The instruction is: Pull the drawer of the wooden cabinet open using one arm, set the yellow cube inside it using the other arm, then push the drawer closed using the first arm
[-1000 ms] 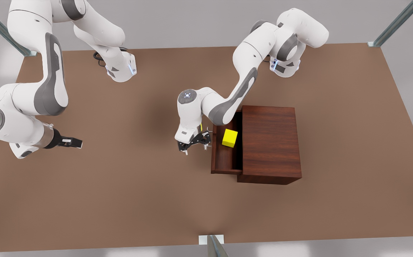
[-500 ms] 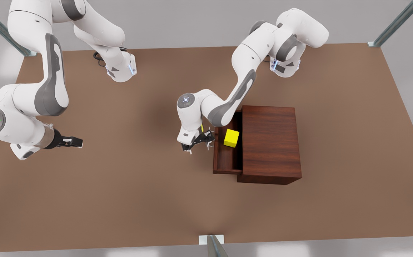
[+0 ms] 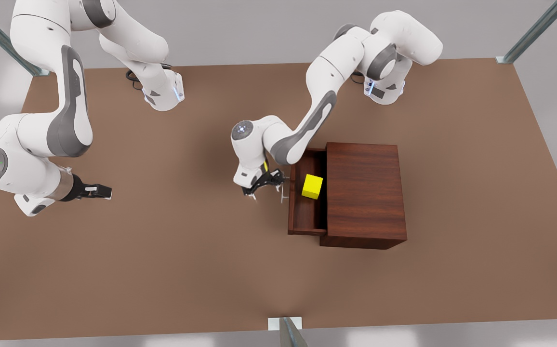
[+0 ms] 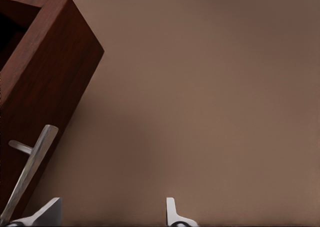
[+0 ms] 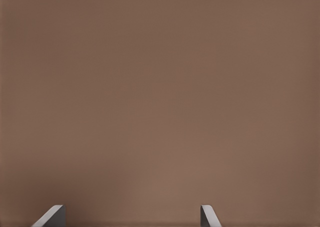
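The left hand (image 3: 265, 186) hangs low at the end of an arm that reaches from its base at the far side, elbow bent, wrist turned downward. Its fingers (image 4: 172, 213) stand apart with nothing between them. The right hand (image 3: 96, 192) sits well away at the front view's left, on an arm folded back on itself that waits, forearm pointing sideways. Its fingers (image 5: 207, 216) look spread and empty, though from the front they appear close together.
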Robot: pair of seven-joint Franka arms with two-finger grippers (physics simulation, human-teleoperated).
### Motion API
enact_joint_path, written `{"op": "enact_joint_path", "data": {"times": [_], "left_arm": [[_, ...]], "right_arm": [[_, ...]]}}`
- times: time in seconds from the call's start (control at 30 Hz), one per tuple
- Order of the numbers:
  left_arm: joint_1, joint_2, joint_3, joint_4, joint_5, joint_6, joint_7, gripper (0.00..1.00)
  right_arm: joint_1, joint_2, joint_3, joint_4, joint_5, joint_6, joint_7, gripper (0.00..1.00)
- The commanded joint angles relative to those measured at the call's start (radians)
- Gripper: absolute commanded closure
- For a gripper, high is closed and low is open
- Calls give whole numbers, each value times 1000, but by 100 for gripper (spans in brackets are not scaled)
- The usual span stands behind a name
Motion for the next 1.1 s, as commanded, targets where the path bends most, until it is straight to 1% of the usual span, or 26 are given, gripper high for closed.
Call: {"op": "enact_joint_path", "data": {"times": [0.0,0.13,0.53,0.9,1.07], "left_arm": [[-2,-5,1,7,2,-39,-37,0],[6,-28,3,10,-6,-63,21,0],[49,-29,3,-4,-6,-65,72,0],[95,-74,3,-76,-12,-65,103,0],[133,-81,3,-79,-37,-108,141,0]], "right_arm": [[0,-1,0,0,1,0,-18,0],[0,-1,0,0,1,0,-18,0],[0,4,0,0,1,0,-18,0],[0,4,0,0,1,0,-18,0],[0,4,0,0,1,0,-18,0]]}}
